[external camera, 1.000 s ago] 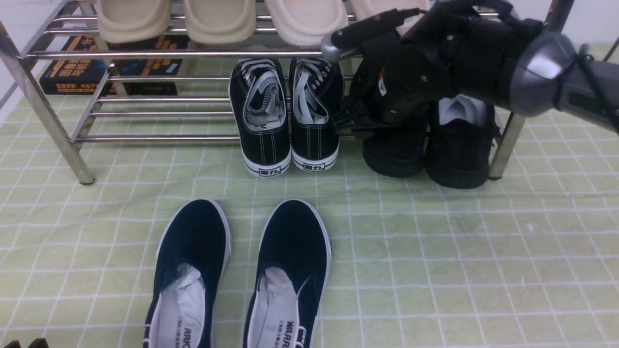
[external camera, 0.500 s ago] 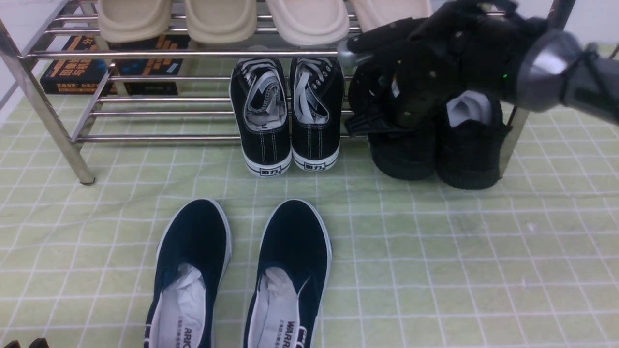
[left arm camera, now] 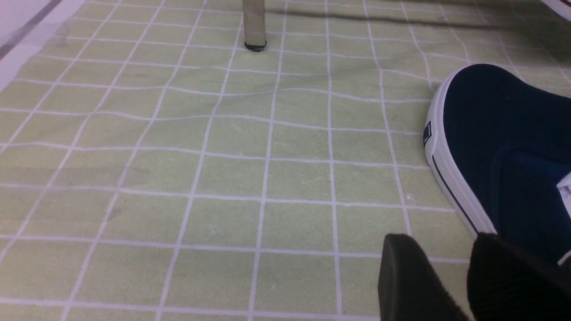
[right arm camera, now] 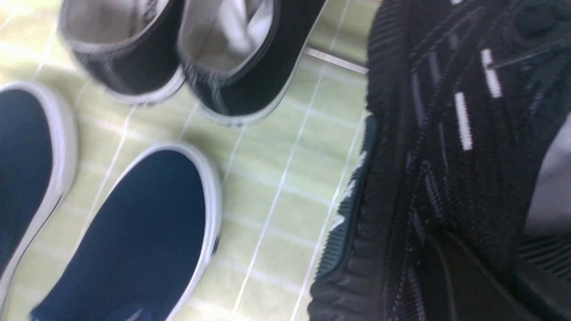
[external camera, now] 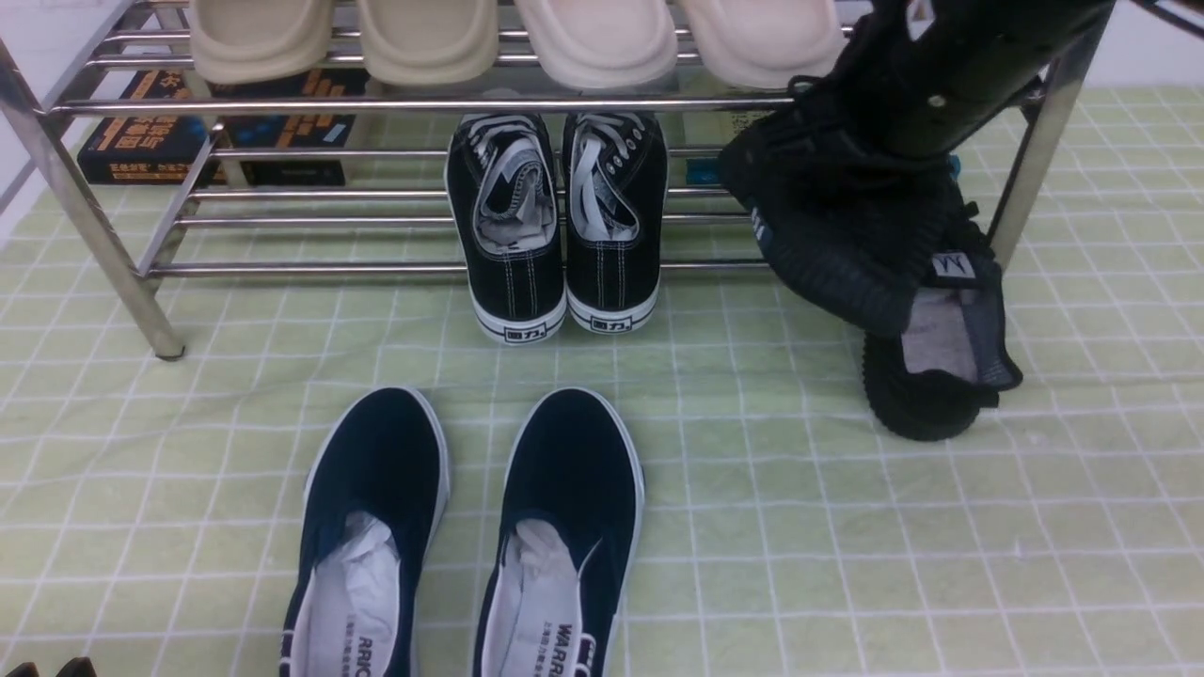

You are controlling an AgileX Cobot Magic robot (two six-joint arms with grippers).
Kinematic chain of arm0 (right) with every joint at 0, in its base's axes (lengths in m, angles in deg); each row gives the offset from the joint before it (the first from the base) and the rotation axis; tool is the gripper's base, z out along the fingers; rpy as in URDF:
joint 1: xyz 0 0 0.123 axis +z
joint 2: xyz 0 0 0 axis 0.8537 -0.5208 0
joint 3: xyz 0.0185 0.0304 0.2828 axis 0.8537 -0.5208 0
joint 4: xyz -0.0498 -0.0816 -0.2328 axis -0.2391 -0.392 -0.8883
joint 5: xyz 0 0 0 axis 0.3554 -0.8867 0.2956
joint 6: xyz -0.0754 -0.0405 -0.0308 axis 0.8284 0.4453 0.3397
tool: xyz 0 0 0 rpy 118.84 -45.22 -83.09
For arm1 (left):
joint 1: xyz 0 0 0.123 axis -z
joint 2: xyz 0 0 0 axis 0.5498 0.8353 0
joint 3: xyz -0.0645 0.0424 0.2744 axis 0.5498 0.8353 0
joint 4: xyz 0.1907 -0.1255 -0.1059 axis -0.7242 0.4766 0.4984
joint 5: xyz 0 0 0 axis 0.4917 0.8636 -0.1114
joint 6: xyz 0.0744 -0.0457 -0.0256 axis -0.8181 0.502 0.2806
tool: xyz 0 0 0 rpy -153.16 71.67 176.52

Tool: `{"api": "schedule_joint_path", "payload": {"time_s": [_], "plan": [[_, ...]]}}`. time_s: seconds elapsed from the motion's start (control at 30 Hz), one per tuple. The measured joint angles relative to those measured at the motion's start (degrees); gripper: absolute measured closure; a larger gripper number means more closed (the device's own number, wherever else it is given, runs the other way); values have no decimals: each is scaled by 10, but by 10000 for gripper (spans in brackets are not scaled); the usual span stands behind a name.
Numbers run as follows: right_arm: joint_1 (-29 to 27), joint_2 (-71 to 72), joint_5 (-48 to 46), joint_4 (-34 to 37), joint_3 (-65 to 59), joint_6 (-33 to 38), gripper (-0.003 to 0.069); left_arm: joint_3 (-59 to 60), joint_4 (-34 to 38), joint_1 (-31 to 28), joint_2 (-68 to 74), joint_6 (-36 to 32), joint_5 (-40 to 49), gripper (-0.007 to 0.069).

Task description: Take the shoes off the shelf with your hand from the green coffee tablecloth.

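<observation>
The black knit sneakers are off the chrome shelf (external camera: 376, 103). One sneaker (external camera: 832, 221) hangs tilted in the air from my right gripper (external camera: 908, 127), which is shut on its collar; its fingertips are hidden in the shoe. The other sneaker (external camera: 926, 400) leans below it with its end on the green tablecloth (external camera: 847, 527), beside the shelf's right leg. I cannot tell if it is held too. The right wrist view shows the held sneaker (right arm camera: 446, 133) with white dash marks. My left gripper (left arm camera: 446, 272) is open, low over the cloth.
Black canvas lace-ups (external camera: 564, 226) stand on the lower tier. Navy slip-ons (external camera: 470, 527) lie on the cloth in front, one next to my left gripper (left arm camera: 504, 147). Beige slippers (external camera: 433, 38) fill the upper tier. Books (external camera: 216, 132) lie behind the shelf.
My right gripper has risen and moved right, pulling the black knit sneakers off the lower tier. One now hangs tilted, the other has come forward onto the cloth.
</observation>
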Motion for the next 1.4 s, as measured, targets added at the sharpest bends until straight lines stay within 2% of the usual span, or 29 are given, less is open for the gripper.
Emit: {"api": "schedule_joint_path", "payload": {"time_s": [0.23, 0.4, 0.47, 0.57, 0.67, 0.8, 1.0, 1.17, 1.4], "plan": [[19, 31, -75, 29, 0, 32, 656, 0, 0, 0, 0, 0, 0, 384], [82, 71, -105, 31, -1, 33, 653, 0, 0, 0, 0, 0, 0, 384], [107, 79, -104, 30, -9, 21, 653, 0, 0, 0, 0, 0, 0, 383], [159, 83, -102, 22, -57, -34, 653, 0, 0, 0, 0, 0, 0, 383], [184, 83, -100, 3, -108, -91, 652, 0, 0, 0, 0, 0, 0, 383], [203, 83, -74, -36, -163, -164, 651, 0, 0, 0, 0, 0, 0, 383], [207, 72, 48, -110, -251, -257, 649, 0, 0, 0, 0, 0, 0, 383], [207, 37, 117, -147, -269, -273, 648, 0, 0, 0, 0, 0, 0, 383], [207, -15, 153, -150, -269, -279, 645, 0, 0, 0, 0, 0, 0, 383]]}}
